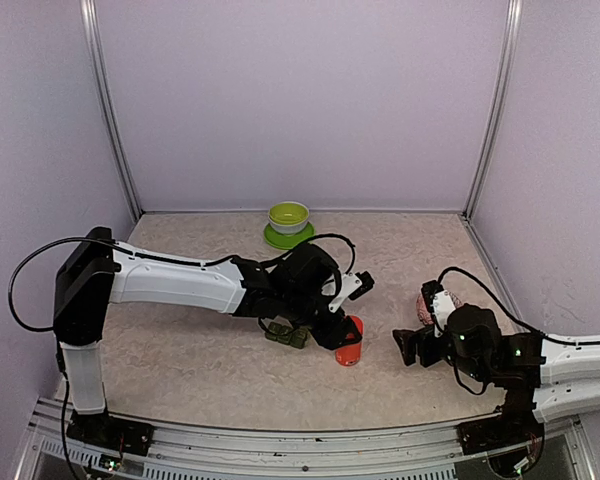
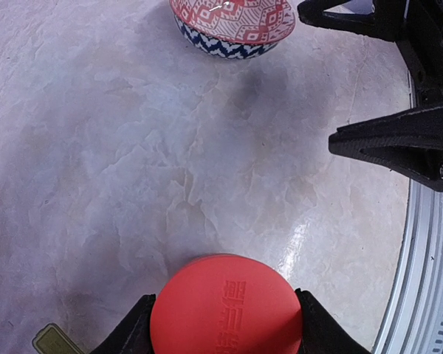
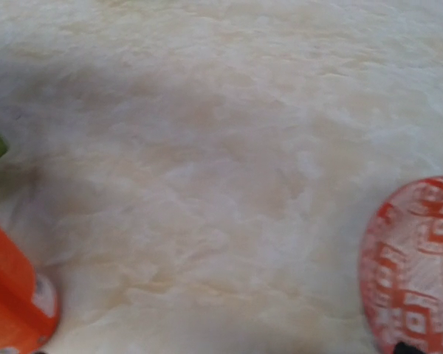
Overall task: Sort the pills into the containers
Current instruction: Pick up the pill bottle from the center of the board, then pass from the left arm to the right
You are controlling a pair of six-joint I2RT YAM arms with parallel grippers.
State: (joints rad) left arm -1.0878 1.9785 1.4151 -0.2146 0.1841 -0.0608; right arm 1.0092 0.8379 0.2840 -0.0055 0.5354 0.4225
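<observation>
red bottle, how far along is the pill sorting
Done: nothing that shows; no pills are in view, and the green containers sit beside the red bottle. In hand: the left gripper grips the bottle's cap from both sides; the right gripper stands open nearby. Left: opening the bottle and all the sorting.

- A pale lavender back wall and matching side walls enclose the bench on three sides.
- Slim metal posts stand in the two far corners.
- The bench has a beige, marbled, faintly creased top.
- A ribbed aluminium rail runs along its near edge.
- The light is soft and even, with one pale glare patch near that rail.
</observation>
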